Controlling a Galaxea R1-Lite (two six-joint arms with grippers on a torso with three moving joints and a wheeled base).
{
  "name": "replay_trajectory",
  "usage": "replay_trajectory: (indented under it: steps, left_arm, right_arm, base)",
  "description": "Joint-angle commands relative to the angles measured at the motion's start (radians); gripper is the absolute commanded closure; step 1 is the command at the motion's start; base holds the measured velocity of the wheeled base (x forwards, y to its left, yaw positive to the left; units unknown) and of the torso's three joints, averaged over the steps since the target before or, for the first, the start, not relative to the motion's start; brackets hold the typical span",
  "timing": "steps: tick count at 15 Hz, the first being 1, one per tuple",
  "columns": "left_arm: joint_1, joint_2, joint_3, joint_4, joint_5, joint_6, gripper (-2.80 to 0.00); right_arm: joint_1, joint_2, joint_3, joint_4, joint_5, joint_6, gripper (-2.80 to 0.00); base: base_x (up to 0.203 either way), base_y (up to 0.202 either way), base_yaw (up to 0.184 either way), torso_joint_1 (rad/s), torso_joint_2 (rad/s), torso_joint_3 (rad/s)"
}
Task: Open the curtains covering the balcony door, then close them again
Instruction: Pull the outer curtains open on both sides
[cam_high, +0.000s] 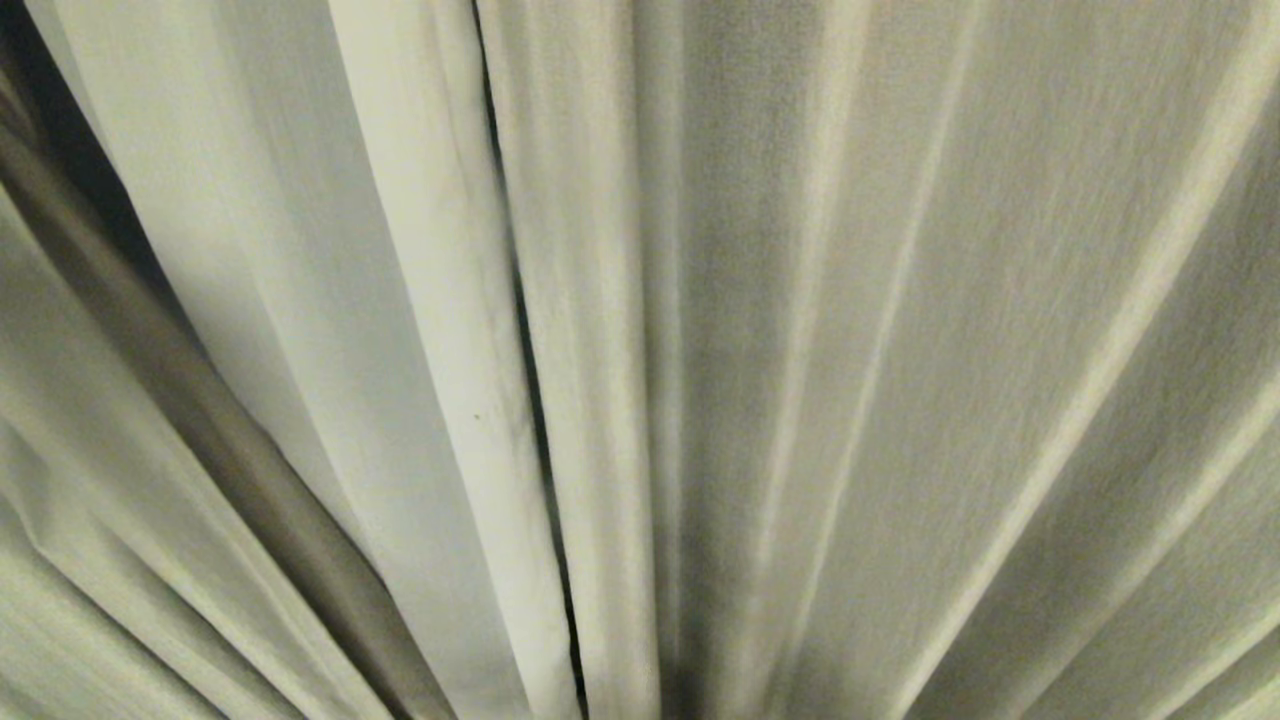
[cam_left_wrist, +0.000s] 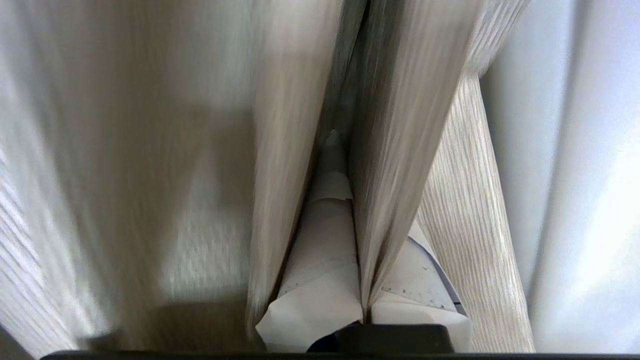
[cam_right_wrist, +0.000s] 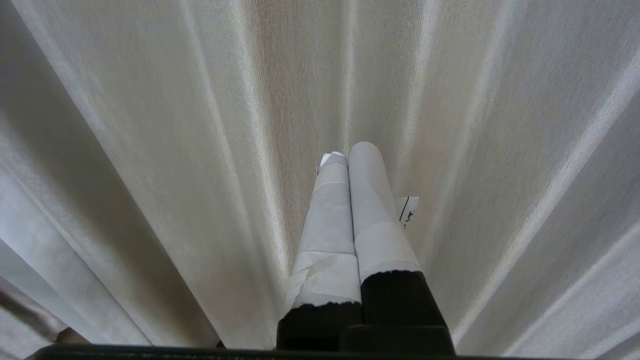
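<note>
The curtains (cam_high: 800, 350) are filling the head view, drawn across with only a thin dark slit showing between the two panels, left of centre. The left tool (cam_left_wrist: 345, 150) is lying buried between two pleats, its taped fingers (cam_left_wrist: 325, 250) clenched on a fold of the curtains. The right tool (cam_right_wrist: 347, 155) is sitting clenched and empty, pointing at the fabric just beyond its tips.

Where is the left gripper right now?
In the left wrist view, the left gripper is shut on a fold of the curtains, pleats on both sides.
</note>
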Motion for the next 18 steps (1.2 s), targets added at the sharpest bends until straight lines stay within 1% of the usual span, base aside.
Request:
replay_trajectory:
  steps: [1, 4, 11, 14, 18]
  left_arm:
    - [0.002, 0.033, -0.003, -0.008, -0.004, -0.004, 0.0]
    - [0.007, 0.06, -0.003, -0.055, -0.003, -0.005, 0.0]
    - [0.032, 0.099, -0.003, -0.082, -0.003, -0.005, 0.0]
    - [0.049, 0.118, -0.003, -0.129, -0.001, -0.027, 0.0]
    - [0.083, 0.136, -0.007, -0.153, 0.0, -0.031, 0.0]
  right_arm:
    - [0.0, 0.002, 0.0, 0.0, 0.0, 0.0, 0.0]
    - [0.0, 0.002, 0.0, 0.0, 0.0, 0.0, 0.0]
    - [0.0, 0.002, 0.0, 0.0, 0.0, 0.0, 0.0]
    - [0.0, 0.002, 0.0, 0.0, 0.0, 0.0, 0.0]
    - [0.0, 0.002, 0.0, 0.0, 0.0, 0.0, 0.0]
  base:
    - [0.0, 0.0, 0.0, 0.0, 0.0, 0.0]
    - [0.0, 0.0, 0.0, 0.0, 0.0, 0.0]
    - [0.0, 0.0, 0.0, 0.0, 0.0, 0.0]
    - [0.0, 0.0, 0.0, 0.0, 0.0, 0.0]
    - [0.0, 0.0, 0.0, 0.0, 0.0, 0.0]
